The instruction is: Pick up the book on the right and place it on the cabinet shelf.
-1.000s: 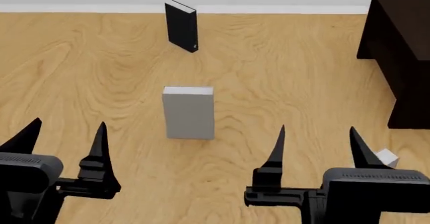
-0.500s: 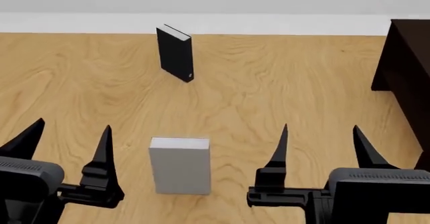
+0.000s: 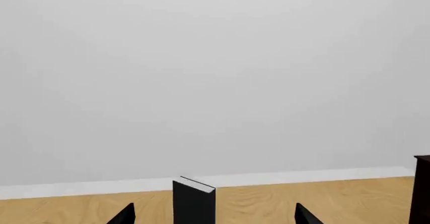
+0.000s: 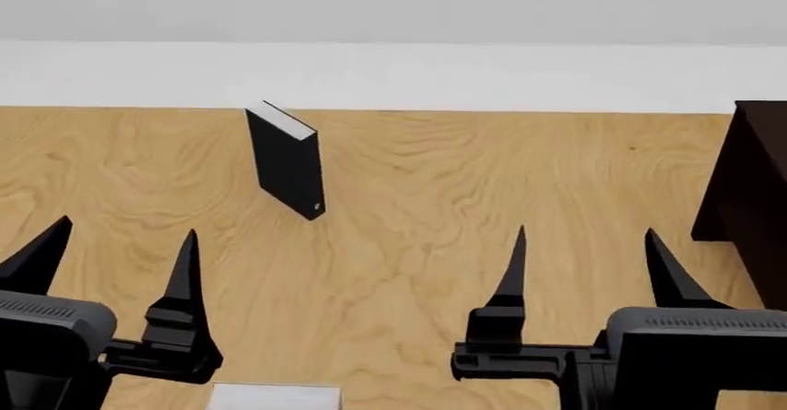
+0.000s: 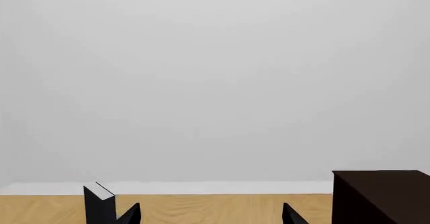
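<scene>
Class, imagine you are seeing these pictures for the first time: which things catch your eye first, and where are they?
A black book with a white page edge stands upright on the wooden floor, ahead near the white baseboard. The dark cabinet sits at the far right. In front, the left end effector and right end effector both hang open and empty.

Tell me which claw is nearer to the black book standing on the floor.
Left. The left claw sits just below and slightly left of the black book in the head view, while the right claw is farther off to the book's right, toward the dark cabinet. Both claws are open.
</scene>
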Tool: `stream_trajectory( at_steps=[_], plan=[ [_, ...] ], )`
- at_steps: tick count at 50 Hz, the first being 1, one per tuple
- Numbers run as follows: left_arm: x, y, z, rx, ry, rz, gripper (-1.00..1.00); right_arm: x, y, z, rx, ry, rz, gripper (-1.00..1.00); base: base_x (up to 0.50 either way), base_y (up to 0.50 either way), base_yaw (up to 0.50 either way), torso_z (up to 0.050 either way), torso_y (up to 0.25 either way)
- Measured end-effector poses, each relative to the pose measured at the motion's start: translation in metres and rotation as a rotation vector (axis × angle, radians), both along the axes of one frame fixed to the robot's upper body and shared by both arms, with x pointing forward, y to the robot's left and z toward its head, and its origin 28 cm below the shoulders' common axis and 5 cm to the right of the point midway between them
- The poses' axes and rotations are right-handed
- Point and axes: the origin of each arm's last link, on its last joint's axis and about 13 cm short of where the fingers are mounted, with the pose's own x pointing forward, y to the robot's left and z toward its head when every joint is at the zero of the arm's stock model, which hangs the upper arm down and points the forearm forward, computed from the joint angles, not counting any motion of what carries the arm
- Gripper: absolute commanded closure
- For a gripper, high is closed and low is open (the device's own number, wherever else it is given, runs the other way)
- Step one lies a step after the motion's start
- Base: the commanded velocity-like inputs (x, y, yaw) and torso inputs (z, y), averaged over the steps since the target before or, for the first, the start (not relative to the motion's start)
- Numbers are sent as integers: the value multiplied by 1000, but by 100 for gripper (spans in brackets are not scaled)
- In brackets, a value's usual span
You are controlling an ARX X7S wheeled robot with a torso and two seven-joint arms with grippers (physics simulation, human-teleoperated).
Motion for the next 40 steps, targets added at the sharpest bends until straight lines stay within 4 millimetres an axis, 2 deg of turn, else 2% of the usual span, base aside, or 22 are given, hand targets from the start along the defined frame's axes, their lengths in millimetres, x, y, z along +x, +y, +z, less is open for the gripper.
stream_trajectory(
  at_steps=[10,18,25,34,40],
  plan=[
    [0,0,0,2,-1,3,-100,0,-1,1,11,3,-9,-100,459,-263,0,0,1],
    [0,-1,0,4,-2,2,-100,-1,-2,1,20,7,-29,-100,7,0,0,0,1],
    [0,0,-1,12,-3,8,-100,0,-1,1,23,18,-25,-100,0,-491,0,0,0],
    [-1,-1,0,11,-4,3,-100,0,-2,1,19,18,-35,-100,0,6,1,0,0],
    [-1,-1,0,12,-6,5,-100,0,-1,0,7,17,-34,-100,359,0,0,0,0]
  ],
)
